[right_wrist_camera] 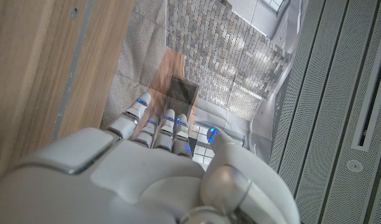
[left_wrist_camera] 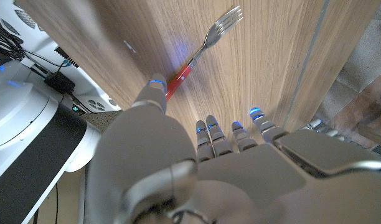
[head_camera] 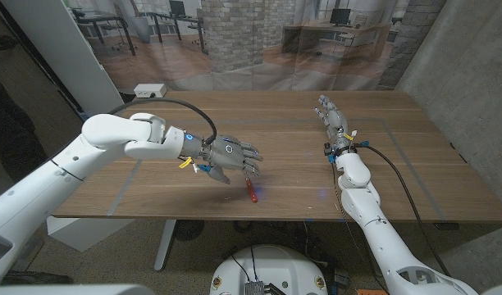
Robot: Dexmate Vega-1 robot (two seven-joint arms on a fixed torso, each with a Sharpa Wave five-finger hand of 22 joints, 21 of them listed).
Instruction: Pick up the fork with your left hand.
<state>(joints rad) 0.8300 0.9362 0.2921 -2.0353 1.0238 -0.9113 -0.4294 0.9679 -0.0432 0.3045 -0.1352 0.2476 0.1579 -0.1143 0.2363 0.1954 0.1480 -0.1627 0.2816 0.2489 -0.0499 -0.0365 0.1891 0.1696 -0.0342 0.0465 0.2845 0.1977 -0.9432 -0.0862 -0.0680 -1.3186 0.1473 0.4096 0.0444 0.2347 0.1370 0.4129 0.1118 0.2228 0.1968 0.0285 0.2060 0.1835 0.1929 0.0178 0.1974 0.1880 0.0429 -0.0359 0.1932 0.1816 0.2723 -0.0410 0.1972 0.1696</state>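
Observation:
A fork [head_camera: 252, 191] with a red handle lies on the wooden table [head_camera: 415, 172] near its front edge. My left hand [head_camera: 229, 156] hovers just above and behind it, fingers spread, holding nothing. In the left wrist view the fork [left_wrist_camera: 203, 50] lies ahead of the fingers [left_wrist_camera: 209, 134], its silver tines pointing away, and the thumb tip sits close beside the red handle; I cannot tell whether they touch. My right hand [head_camera: 333, 116] is at the table's right side with fingers stretched out and nothing in it; the right wrist view shows the right hand [right_wrist_camera: 159, 162] from behind.
A small white box [head_camera: 149, 90] sits at the table's back left edge. A black cable [head_camera: 185, 106] loops over my left forearm. The table's front edge [head_camera: 235, 215] runs close below the fork. A grey wall stands to the right.

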